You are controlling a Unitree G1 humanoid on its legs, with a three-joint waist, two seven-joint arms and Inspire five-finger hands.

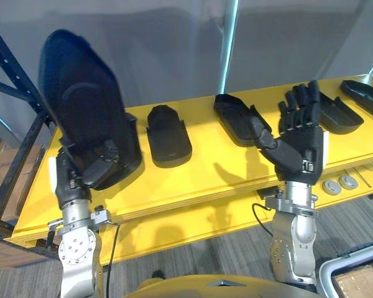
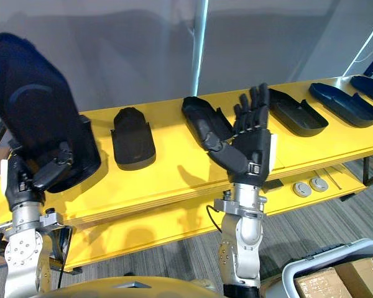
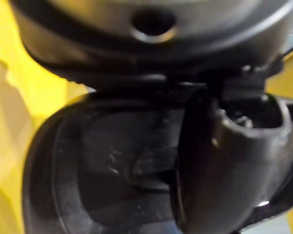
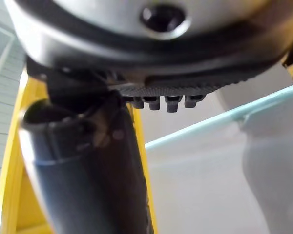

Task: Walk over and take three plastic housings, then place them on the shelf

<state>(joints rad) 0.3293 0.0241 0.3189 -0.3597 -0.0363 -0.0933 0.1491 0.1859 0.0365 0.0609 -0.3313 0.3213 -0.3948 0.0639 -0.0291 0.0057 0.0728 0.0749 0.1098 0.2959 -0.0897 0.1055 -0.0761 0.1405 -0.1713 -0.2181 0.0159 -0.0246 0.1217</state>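
A large black plastic housing point(image 1: 81, 93) is held up in the air over the left end of the yellow shelf board point(image 1: 205, 167). My left hand point(image 1: 81, 171) is shut on its lower end, and the thumb point(image 3: 224, 161) lies across the housing's hollow inside point(image 3: 102, 161). My right hand point(image 1: 298, 143) is held up open in front of the board, fingers point(image 4: 166, 100) straight, holding nothing. Just behind it lies a long black housing point(image 2: 202, 121). A shorter black housing point(image 2: 132, 139) lies between the two hands.
More black housings point(image 2: 295, 112) point(image 2: 339, 102) lie along the right part of the board. A blue rack upright point(image 1: 12, 93) stands at the far left. Two round grey discs point(image 1: 339, 184) sit on the lower yellow level. Cardboard boxes are in a grey bin at lower right.
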